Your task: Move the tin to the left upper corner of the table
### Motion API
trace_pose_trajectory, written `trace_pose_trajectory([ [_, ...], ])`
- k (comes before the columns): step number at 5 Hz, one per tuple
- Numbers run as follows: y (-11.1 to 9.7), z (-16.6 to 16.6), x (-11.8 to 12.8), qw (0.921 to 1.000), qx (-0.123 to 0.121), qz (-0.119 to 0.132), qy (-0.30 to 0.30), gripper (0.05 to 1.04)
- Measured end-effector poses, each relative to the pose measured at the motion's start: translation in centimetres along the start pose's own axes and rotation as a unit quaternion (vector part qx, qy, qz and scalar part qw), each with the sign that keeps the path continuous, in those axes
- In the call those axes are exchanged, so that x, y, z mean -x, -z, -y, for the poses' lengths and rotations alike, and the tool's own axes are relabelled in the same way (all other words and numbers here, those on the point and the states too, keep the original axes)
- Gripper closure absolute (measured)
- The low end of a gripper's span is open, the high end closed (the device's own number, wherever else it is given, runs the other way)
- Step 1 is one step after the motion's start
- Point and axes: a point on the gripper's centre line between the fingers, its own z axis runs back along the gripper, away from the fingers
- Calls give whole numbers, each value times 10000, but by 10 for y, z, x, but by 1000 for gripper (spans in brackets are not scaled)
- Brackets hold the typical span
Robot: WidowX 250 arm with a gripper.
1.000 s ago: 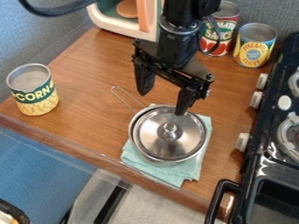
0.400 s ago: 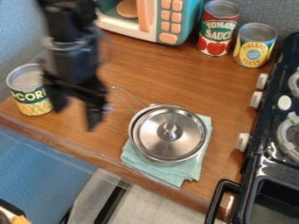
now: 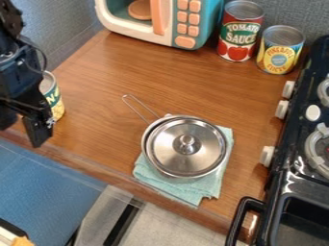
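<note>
My gripper (image 3: 23,127) hangs at the left edge of the view, open, with its two fingers apart. Partly behind it stands the corn tin (image 3: 56,100), upright near the left front of the wooden table (image 3: 96,86). The arm and gripper cover the tin's left part, and its right side with some of the label shows. Whether the fingers touch the tin I cannot tell.
A lidded metal pot (image 3: 186,146) sits on a teal cloth (image 3: 204,191) at the centre front. A toy microwave (image 3: 164,21), a tomato sauce tin (image 3: 239,33) and a pineapple tin (image 3: 280,50) stand along the back. The black stove (image 3: 298,175) is at the right.
My gripper has swung left from above the pot to the corn tin at the left edge, uncovering the microwave's front. The tins and pot have not moved.
</note>
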Motion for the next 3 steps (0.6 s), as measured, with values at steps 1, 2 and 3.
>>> trace_pose_trajectory([
  [1, 12, -21, 0, 9998, -83, -33, 179, 84],
  [2, 22, -31, -7, 9994, -44, -99, 316, 84],
  [3, 23, -42, -17, 9997, -87, -74, 236, 84],
])
